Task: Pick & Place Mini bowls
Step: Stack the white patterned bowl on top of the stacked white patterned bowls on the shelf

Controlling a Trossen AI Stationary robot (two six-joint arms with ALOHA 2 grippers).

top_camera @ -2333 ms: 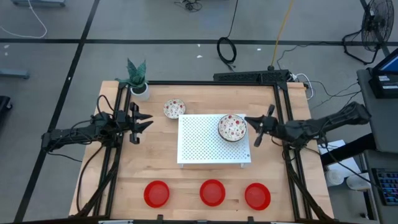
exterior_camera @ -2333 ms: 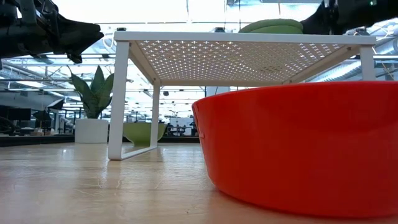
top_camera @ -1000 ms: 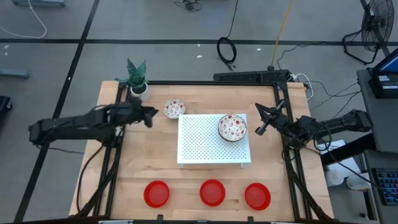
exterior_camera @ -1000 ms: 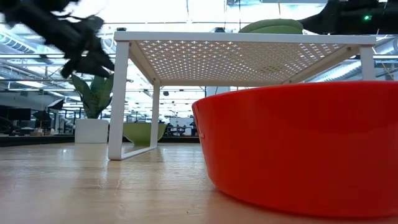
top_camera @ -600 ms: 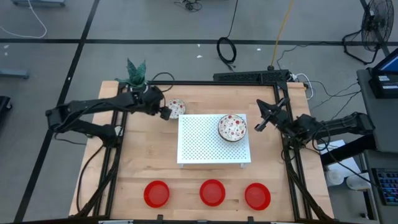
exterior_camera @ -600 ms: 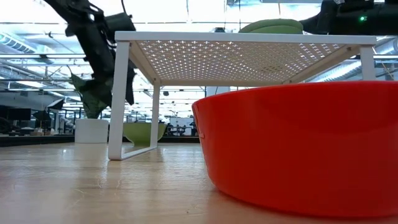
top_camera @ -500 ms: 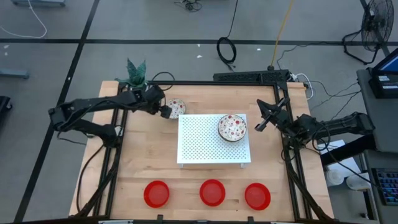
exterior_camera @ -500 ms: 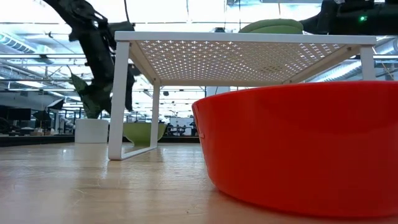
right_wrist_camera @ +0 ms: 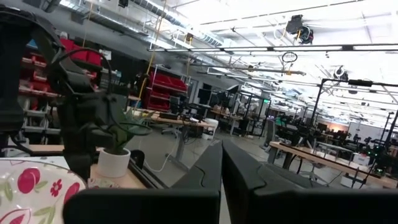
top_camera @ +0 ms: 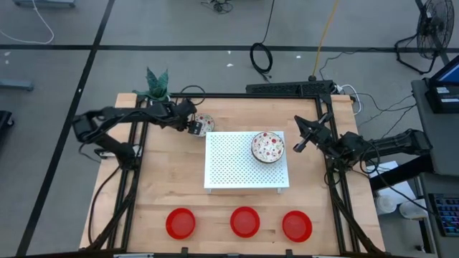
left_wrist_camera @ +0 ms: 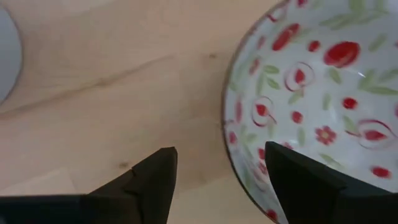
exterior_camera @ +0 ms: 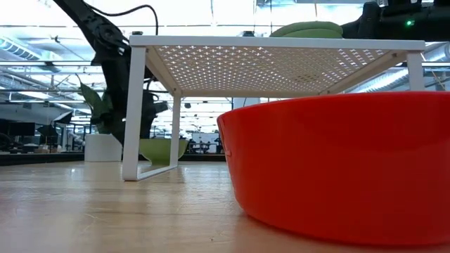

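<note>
Left fingers (left_wrist_camera: pixel 217 180) reached speckled bowl (top_camera: pixel 204 124), apart | right fingers (right_wrist_camera: pixel 221 180) together | wooden table (top_camera: pixel 179 186)

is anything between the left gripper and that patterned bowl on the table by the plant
Nothing visible stands between them. The left gripper is open right at the patterned bowl, one of its fingers over the inside, the other outside the rim. The plant pot stands off to the side.

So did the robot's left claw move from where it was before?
Yes. The left gripper swung in from the table's left edge toward the plant pot, reaching the speckled bowl beside the white board.
</note>
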